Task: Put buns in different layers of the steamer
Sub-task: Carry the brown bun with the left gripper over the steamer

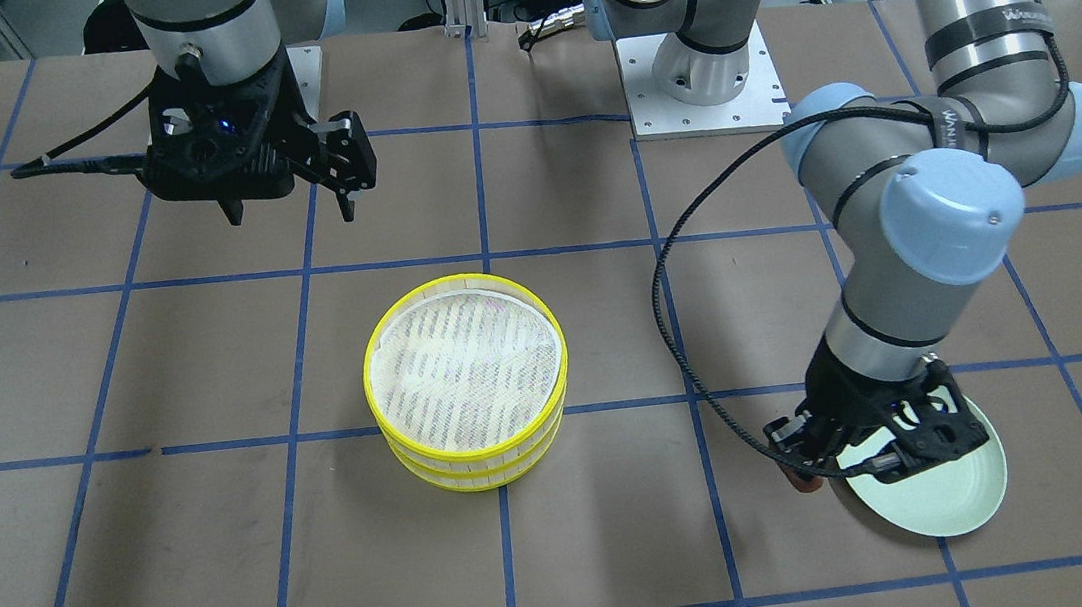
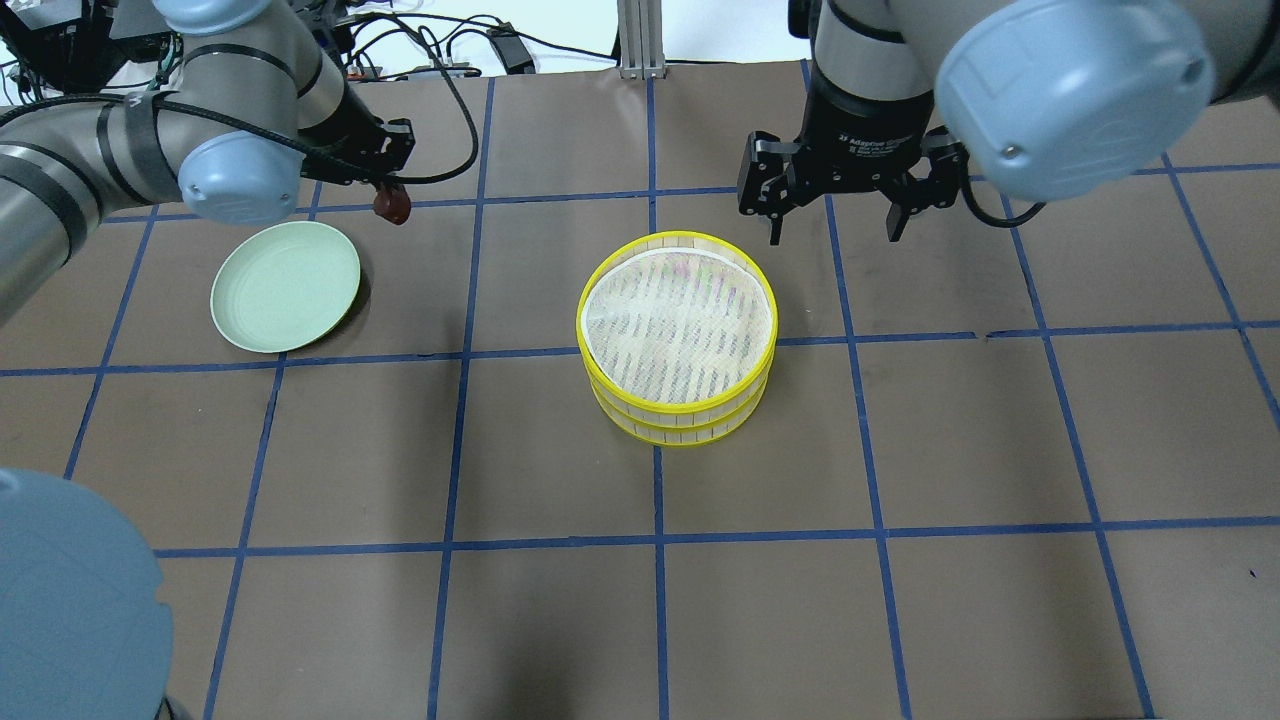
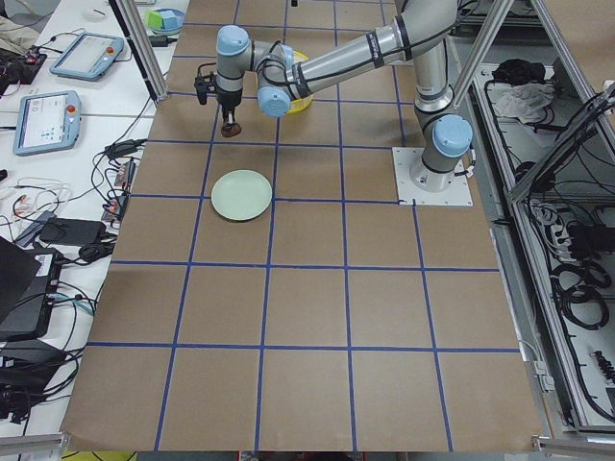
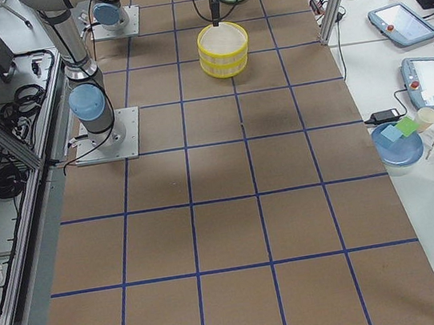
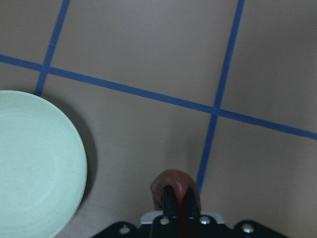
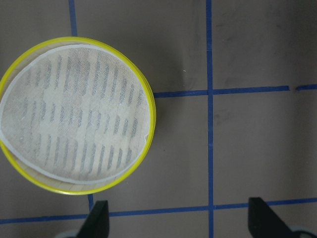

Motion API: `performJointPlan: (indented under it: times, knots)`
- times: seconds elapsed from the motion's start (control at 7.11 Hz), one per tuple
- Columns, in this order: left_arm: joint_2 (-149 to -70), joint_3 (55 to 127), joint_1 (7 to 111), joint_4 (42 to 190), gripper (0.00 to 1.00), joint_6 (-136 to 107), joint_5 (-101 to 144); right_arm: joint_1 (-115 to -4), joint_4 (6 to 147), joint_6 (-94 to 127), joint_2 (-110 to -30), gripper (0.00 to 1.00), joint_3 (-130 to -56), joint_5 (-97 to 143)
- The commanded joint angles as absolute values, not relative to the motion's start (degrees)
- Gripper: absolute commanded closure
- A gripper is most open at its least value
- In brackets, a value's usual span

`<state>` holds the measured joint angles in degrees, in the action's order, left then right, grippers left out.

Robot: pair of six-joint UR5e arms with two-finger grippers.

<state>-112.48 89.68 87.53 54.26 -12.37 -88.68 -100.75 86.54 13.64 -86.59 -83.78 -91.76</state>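
Note:
The steamer (image 2: 690,420) stands mid-table as two stacked trays with yellow rims; the top white mesh liner (image 2: 678,320) is bare. It also shows in the front view (image 1: 477,463) and the right wrist view (image 6: 151,124). My left gripper (image 2: 390,188) is shut on the dark reddish-brown bun (image 2: 392,205) and holds it above the table just beside the pale green plate (image 2: 285,285). The bun also shows in the left wrist view (image 5: 174,187). My right gripper (image 2: 834,232) is open and empty, hovering behind the steamer. The cream-white bun is out of view.
The green plate (image 1: 954,501) is empty. The table is brown with blue tape grid lines. The arm bases (image 1: 703,75) stand at the robot's side. Tablets and cables lie on side benches (image 3: 43,120).

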Motion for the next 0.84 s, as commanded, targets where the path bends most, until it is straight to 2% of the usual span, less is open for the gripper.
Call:
performJointPlan:
  times: [0.0,0.42,0.7]
  knots:
    - [-110.0,89.7,94.8,56.8,1.0,-20.6,-86.6,-99.2,81.7,12.6,-87.8,0.0,-82.1,-91.7]
    - [-108.8,90.8,103.6,58.4,1.0,-27.1,-85.9,-94.6,81.8,9.2,-88.4,0.0,-81.6,-90.0]
    - [-108.8,92.7,104.5,58.6,1.0,-27.1,-82.4,-94.7,81.8,9.1,-88.7,0.0,-81.8,-90.2]
